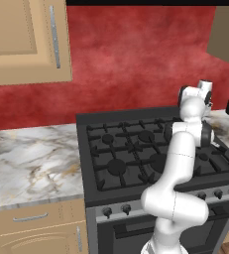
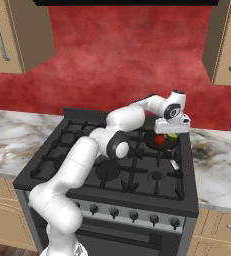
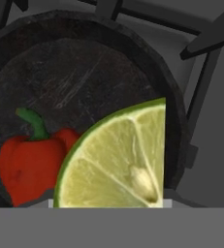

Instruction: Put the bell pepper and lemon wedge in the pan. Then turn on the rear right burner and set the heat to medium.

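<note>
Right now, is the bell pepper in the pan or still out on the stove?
In. The bell pepper lies on the dark floor of the pan, inside its rim, beside the lemon wedge.

bell pepper (image 3: 30, 164) fills pan (image 3: 84, 63) one side, rest bare

Pan (image 3: 84, 63) on stove grate (image 3: 205, 43) across the frame's upper part, pepper (image 3: 28, 162) in the pan at lower left, lemon wedge (image 3: 118, 160) lower centre, overlapping the pepper's right side
</note>
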Controlling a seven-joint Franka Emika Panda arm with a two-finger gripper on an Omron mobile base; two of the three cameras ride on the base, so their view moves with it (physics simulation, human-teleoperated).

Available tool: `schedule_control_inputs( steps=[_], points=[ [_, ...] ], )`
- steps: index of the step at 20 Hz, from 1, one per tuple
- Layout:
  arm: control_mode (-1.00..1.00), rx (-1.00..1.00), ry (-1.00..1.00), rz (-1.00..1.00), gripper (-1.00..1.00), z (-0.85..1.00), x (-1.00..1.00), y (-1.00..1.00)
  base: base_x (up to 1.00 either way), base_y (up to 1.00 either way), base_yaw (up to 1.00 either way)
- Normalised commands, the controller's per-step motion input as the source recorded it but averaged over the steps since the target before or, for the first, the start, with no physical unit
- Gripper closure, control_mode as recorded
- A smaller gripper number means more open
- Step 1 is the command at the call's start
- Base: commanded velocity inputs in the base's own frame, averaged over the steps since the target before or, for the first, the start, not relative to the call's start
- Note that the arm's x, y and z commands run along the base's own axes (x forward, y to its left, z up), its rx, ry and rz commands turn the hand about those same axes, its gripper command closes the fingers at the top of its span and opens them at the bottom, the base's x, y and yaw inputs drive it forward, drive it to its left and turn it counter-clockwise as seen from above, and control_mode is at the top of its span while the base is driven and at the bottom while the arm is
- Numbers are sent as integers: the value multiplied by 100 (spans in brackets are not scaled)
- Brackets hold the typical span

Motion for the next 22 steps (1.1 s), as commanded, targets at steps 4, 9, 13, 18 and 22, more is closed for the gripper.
schedule_control_inputs(
  steps=[4, 9, 13, 18, 22],
  points=[
    [-100, 0, 0, 0, -100, 0, 0, 0, 0, 0, 0],
    [-100, 0, 0, 0, -100, 0, -5, 3, 0, 0, 0],
    [-100, 0, -1, 0, -100, 4, -17, 16, 0, 0, 0],
    [-100, 0, -2, 0, -100, 13, -71, 24, 0, 0, 0],
    [-100, 0, -1, 0, -100, 19, -83, 52, 0, 0, 0]
  ],
)
